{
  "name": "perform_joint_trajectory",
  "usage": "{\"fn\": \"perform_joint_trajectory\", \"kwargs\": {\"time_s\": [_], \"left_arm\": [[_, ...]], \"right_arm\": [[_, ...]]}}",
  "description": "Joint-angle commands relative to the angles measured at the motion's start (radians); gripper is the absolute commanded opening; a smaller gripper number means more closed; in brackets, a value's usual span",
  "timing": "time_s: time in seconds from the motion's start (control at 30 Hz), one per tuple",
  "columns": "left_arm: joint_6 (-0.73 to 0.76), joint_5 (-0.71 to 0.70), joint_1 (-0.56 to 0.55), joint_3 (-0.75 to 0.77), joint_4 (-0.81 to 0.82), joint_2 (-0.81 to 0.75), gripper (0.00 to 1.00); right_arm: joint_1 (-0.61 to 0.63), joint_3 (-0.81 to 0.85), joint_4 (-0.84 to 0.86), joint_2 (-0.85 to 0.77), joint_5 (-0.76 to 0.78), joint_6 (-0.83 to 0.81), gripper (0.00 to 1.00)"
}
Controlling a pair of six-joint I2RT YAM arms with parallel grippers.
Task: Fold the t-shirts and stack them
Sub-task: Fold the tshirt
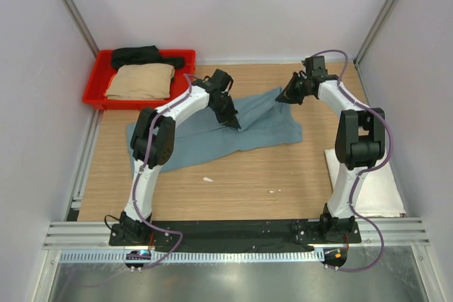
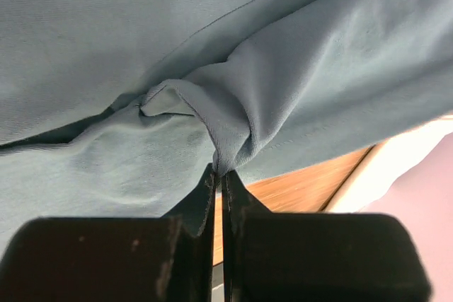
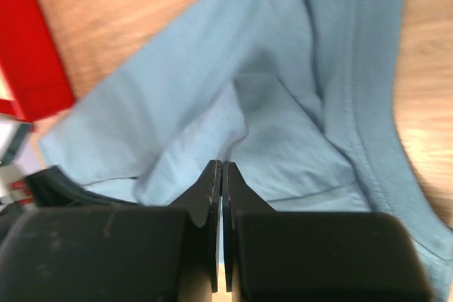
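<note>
Teal t-shirt (image 1: 262,122) lies spread and rumpled mid-counter (image 1: 241,189), between the two arms. Left fingers (image 2: 202,199) are pinched shut on a raised fold near its middle. Right fingers (image 3: 205,192) are closed tight, apparently on a flap at its far right edge. Tan t-shirt (image 1: 141,81) and black t-shirt (image 1: 138,54) sit in red tray (image 1: 95,93), far left. White t-shirt (image 1: 386,189) lies beside the right arm's base. Judged step: grasp for a fold of the teal shirt. Next move calls for lifting both holds together and carrying the cloth across evenly, without dragging the rest.
</note>
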Motion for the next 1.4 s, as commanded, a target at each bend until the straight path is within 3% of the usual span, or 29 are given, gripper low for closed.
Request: {"fn": "perform_joint_trajectory", "kwargs": {"time_s": [0.0,0.7,1.37], "left_arm": [[0.002,0.034,0.015,-0.013,0.009,-0.072,0.0],[-0.026,0.02,0.073,-0.06,0.023,-0.121,0.0],[-0.027,0.026,0.085,-0.066,0.026,-0.107,0.0]], "right_arm": [[-0.004,0.105,0.007,-0.033,-0.035,0.051,0.01],[0.054,0.314,-0.028,0.004,-0.084,0.139,0.01],[0.083,0.501,-0.065,0.143,-0.081,0.145,0.01]]}}
